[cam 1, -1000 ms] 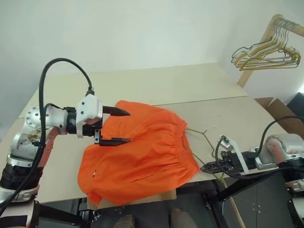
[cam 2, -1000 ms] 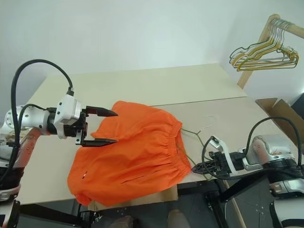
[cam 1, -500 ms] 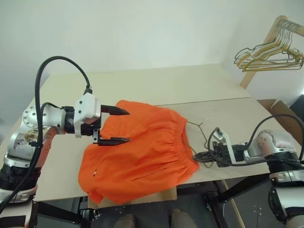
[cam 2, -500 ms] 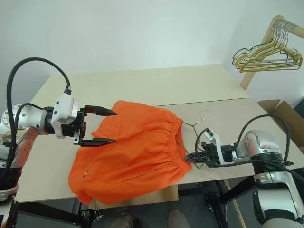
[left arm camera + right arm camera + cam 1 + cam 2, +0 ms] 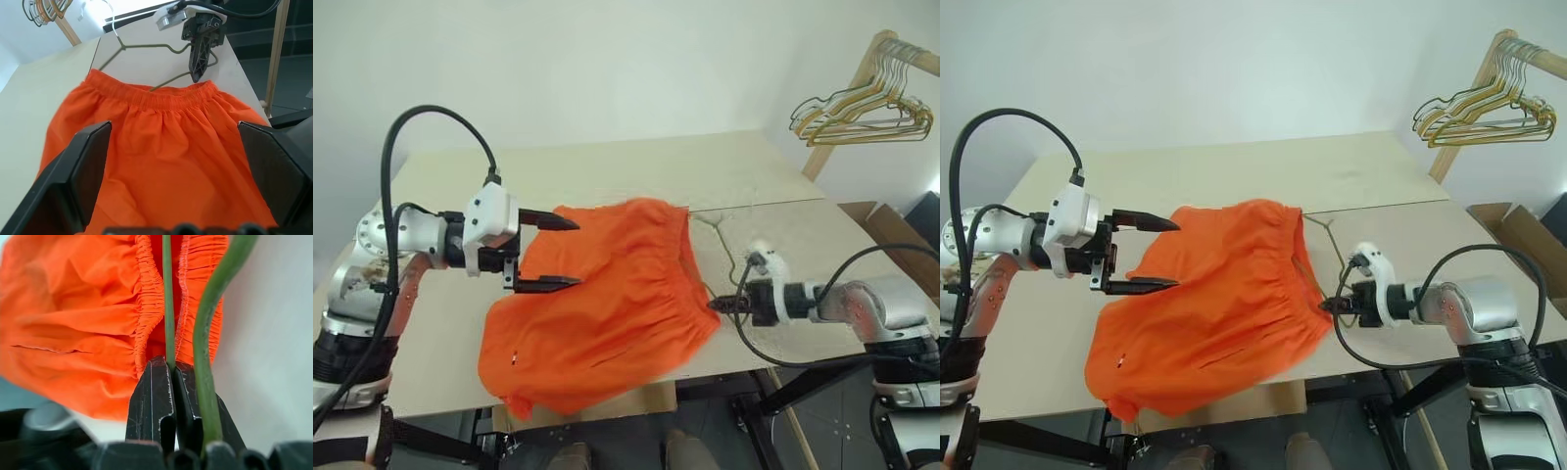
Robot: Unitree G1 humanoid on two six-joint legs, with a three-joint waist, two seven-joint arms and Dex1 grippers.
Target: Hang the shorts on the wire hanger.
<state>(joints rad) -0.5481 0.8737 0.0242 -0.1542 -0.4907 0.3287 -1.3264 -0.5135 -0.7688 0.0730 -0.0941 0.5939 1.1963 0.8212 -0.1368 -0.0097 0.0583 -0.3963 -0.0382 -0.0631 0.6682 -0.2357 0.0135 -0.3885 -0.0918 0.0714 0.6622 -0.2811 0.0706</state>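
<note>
1. Shorts [image 5: 607,294]: one pair, bright orange, lying spread on the pale worktop [image 5: 636,171], with the legs toward the robot's left side and one hem drooping over the near edge. The gathered elastic waistband faces the robot's right side.
2. Handling, as a judgement: the cloth looks light, limp and quick to wrinkle, so it will sag and slide rather than hold a shape. The waistband seems the firmest place to take hold, since the elastic gives a thicker ridge to pinch.
3. Wire hanger [image 5: 146,49]: one thin grey-green hanger beside the waistband, with part of its body running in under the waistband cloth. Its pale hook end points away across the worktop. The wire should be stiff yet springy, and smooth enough for the fabric to slip along it.
4. Right gripper [image 5: 1324,305]: closed on the wire hanger. In the right wrist view the two black fingers [image 5: 151,401] pinch a straight run of wire just short of the waistband.
5. Left gripper [image 5: 540,253]: jaws spread wide and holding nothing, hovering over the leg end of the shorts, on the side away from the hanger.
6. Further out: a bunch of gold and dark hangers [image 5: 862,106], too tangled to count, hangs on a wooden rack [image 5: 847,98] beyond the worktop's far right corner.
</note>
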